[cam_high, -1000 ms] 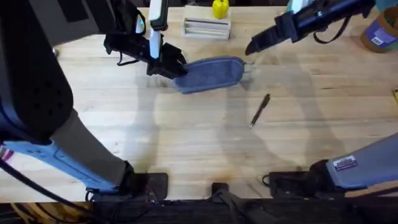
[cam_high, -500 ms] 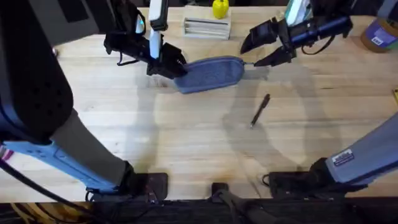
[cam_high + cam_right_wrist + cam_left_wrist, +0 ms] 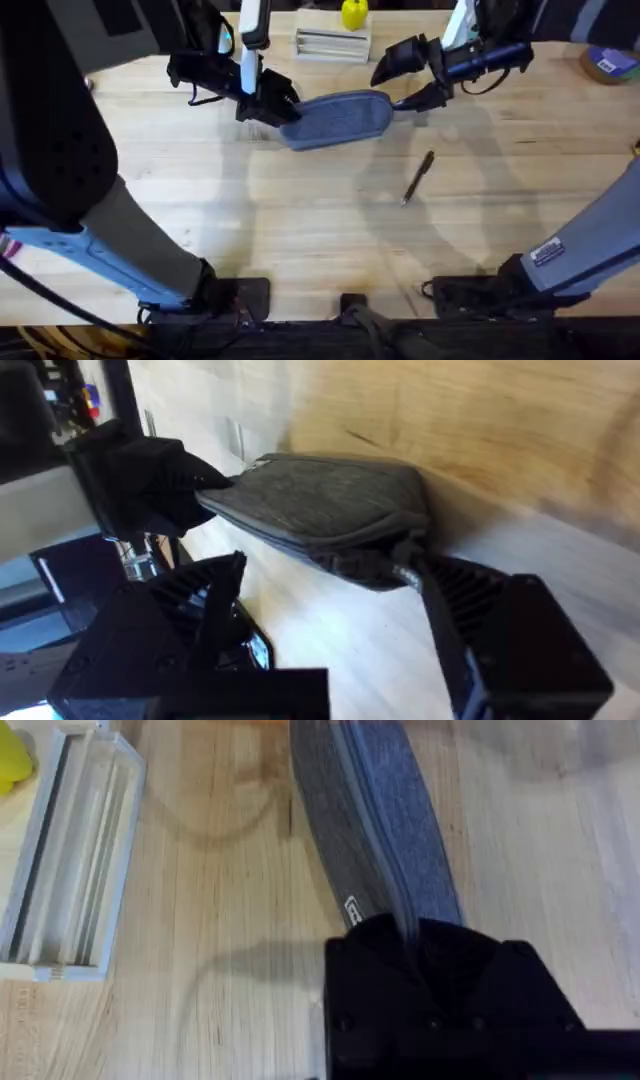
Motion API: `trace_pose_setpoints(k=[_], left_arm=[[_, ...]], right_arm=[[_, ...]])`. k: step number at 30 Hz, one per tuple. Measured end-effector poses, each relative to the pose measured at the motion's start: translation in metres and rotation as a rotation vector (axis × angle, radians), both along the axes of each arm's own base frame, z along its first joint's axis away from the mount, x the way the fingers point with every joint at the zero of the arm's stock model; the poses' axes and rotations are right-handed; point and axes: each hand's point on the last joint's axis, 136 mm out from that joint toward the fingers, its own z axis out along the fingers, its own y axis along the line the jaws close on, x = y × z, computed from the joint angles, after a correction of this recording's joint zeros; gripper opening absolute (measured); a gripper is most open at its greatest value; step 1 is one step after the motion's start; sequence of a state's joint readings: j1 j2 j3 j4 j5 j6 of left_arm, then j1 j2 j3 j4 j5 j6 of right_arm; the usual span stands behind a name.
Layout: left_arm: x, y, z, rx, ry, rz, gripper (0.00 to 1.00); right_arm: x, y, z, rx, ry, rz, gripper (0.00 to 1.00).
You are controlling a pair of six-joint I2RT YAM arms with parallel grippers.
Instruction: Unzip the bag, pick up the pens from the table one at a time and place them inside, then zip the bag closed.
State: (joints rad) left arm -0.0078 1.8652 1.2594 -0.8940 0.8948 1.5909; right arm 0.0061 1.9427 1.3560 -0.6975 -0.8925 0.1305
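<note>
Bag is held up above the counter near the far edge, about mid-width, long axis running along that edge. Zipper looks closed in the left wrist view. Left tool clamps the bag's left end (fabric pinched between its closed fingers, seen from the left wrist). Right tool sits at the bag's right end, fingers spread wide, one finger right beside the small metal pull; contact unclear. One black pen lies on the bare counter nearer the front than the bag, right of centre, angled, apart from both tools. A clear slotted tray sits by the far edge behind the bag.
</note>
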Motion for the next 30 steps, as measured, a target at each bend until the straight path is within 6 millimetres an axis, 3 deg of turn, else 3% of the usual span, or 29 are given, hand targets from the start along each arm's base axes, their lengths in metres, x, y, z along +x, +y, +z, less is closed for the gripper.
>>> trace_pose_setpoints(k=[5, 17, 30], left_arm=[[0.0, 0.0, 0.0, 0.0, 0.0, 0.0, 0.042], [0.0, 0.0, 0.0, 0.0, 0.0, 0.0, 0.042], [0.0, 0.0, 0.0, 0.0, 0.0, 0.0, 0.042]], right_arm=[[-0.003, 0.015, 0.007, 0.044, 0.002, 0.024, 0.994], [0.005, -0.001, 0.028, 0.192, -0.004, -0.02, 0.994], [0.0, 0.012, 0.042, 0.274, -0.015, 0.023, 0.994]])
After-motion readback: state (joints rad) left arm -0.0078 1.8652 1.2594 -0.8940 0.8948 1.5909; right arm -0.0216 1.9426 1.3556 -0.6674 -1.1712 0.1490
